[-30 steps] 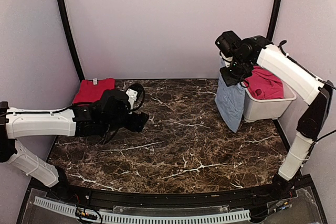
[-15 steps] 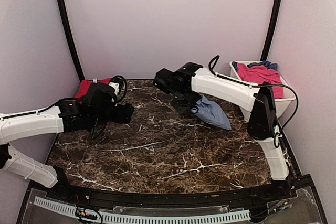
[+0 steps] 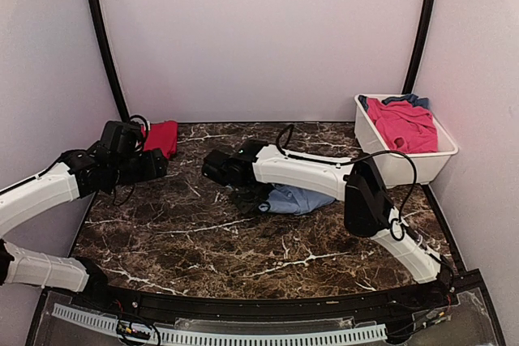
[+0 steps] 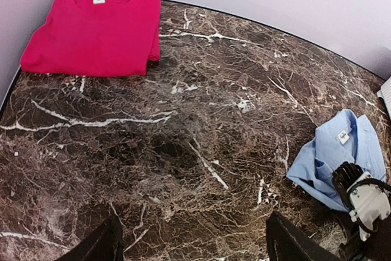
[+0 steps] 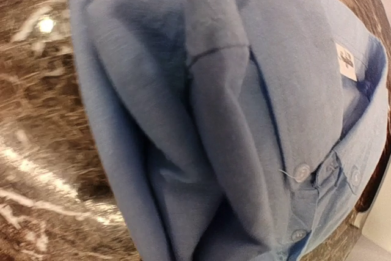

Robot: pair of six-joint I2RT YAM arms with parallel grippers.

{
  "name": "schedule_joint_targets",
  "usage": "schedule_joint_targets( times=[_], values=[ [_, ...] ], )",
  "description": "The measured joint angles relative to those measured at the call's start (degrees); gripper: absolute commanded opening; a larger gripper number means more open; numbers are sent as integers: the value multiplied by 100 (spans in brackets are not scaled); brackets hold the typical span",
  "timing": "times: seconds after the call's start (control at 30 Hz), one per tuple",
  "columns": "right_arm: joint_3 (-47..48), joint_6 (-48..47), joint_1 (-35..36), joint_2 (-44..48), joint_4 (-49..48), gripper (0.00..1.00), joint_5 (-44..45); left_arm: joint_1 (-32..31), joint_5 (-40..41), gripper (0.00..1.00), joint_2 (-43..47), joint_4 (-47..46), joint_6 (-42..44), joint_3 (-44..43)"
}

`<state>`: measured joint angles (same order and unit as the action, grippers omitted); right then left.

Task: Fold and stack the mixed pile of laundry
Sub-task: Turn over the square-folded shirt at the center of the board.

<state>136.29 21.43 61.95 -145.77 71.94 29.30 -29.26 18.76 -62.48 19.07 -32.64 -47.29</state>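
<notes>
A light-blue collared shirt (image 3: 293, 198) lies crumpled on the marble table (image 3: 268, 241), near the centre. My right gripper (image 3: 253, 200) is down at the shirt's left end. In the right wrist view the shirt (image 5: 232, 120) fills the picture, its folds gathering toward the hidden jaws, so it looks pinched. My left gripper (image 4: 195, 252) hovers open over bare marble with nothing between its fingers (image 4: 104, 246). It is near a folded red shirt (image 4: 91, 32) at the back left corner. More laundry, a pink-red piece (image 3: 405, 123) and a darker blue piece (image 3: 415, 100), sits in the tub.
The white plastic tub (image 3: 409, 169) stands at the back right by the wall. The right arm's forearm (image 3: 308, 172) stretches across the middle of the table. Black frame posts (image 3: 101, 38) and pale walls close in the back and sides.
The right arm swung the light-blue shirt from beside the tub down and left onto the table. The left arm drew back left toward the red shirt, gripper still open.
</notes>
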Motion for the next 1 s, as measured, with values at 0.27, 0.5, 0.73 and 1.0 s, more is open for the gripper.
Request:
schedule_joint_targets(
  times=[0.27,0.5,0.73,1.0],
  values=[
    [-420,-212,385,450,-907,80,-1115,581,-769,80,20,22,-393,114],
    [-2621,-376,11,2741,-2153,79,-2299,498,-1788,82,-343,-638,-616,396],
    [-4157,-459,-1941,4277,-3241,73,-2951,-426,-2634,74,-1482,-1613,-960,487],
    [-5156,-584,-3064,4054,-3578,66,-3126,-828,-3154,66,-2736,-2632,-1504,476]
  ],
)
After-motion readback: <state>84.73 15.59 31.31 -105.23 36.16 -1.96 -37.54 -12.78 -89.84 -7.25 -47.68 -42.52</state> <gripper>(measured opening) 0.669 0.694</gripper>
